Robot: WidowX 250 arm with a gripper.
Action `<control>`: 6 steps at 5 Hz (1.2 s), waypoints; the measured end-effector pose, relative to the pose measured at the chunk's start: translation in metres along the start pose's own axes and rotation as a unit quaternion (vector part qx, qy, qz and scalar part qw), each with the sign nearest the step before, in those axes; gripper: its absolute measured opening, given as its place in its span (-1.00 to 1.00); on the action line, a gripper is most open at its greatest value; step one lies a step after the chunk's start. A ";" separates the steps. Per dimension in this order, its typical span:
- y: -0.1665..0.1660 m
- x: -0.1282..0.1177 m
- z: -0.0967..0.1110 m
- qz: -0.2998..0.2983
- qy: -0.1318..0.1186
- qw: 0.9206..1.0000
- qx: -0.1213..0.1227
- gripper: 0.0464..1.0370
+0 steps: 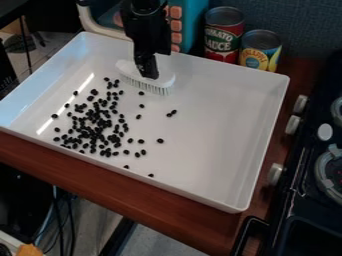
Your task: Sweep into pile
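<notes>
Black beans (101, 122) lie scattered in the tray (214, 115)

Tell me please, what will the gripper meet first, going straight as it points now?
The gripper points down, so its brush would probably meet the tray's floor first; whether they touch now is unclear.

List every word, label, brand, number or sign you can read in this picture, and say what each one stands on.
"TOMATO SAUCE", on the red can behind the tray.
"PINEAPPLE", on the shorter yellow and blue can beside it; small, its first letters hard to make out.
Any marks on the orange buttons or the black stove are too small to read.
</notes>
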State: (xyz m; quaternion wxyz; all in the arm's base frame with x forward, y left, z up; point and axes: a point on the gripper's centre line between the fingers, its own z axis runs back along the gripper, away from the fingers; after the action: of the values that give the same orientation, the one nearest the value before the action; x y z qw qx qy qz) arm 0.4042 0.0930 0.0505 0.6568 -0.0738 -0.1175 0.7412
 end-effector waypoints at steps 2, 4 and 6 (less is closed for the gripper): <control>0.008 0.008 -0.007 0.029 -0.021 0.999 0.032 0.92; 0.013 0.018 -0.010 0.072 -0.036 0.995 0.067 0.87; 0.008 0.033 -0.021 0.100 -0.036 0.992 0.063 0.34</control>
State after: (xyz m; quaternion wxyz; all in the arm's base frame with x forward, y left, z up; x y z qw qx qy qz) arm 0.3976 0.1261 0.0294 0.5778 -0.0166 -0.0862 0.8114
